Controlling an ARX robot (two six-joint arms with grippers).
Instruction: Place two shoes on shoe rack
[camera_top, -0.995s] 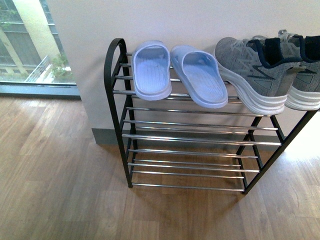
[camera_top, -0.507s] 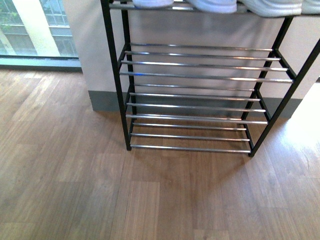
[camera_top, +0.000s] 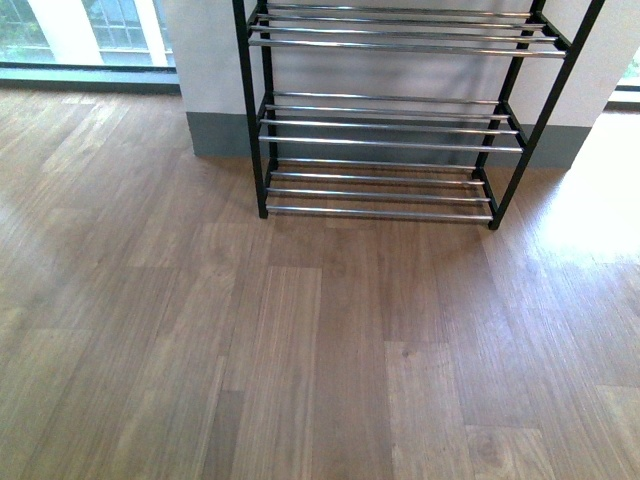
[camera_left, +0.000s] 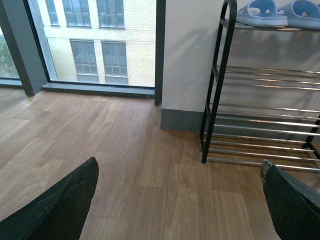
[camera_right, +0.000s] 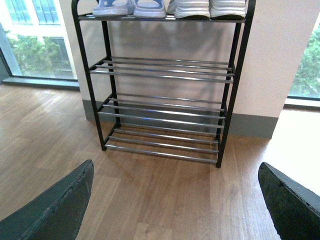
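The black shoe rack (camera_right: 161, 75) with chrome bars stands against a white wall. In the right wrist view the two shoes sit side by side on its top tier, one (camera_right: 189, 7) beside the other (camera_right: 228, 7); only their white soles show at the picture's edge. The front view holds just the rack's lower tiers (camera_top: 380, 140), and no shoe or arm. My right gripper (camera_right: 175, 202) is open over bare floor in front of the rack, holding nothing. My left gripper (camera_left: 177, 200) is open too, over the floor off the rack's end (camera_left: 220, 80).
A pair of light blue slippers (camera_right: 129, 7) lies on the top tier beside the shoes, also seen from the left wrist (camera_left: 262, 12). Wooden floor (camera_top: 300, 340) spreads in front. Floor-length windows (camera_left: 95, 40) flank the wall, which has a grey skirting (camera_top: 215, 135).
The front view has swung downward: the top tier with slippers and shoes has gone out of its top edge, and now only the lower tiers and more floor show.
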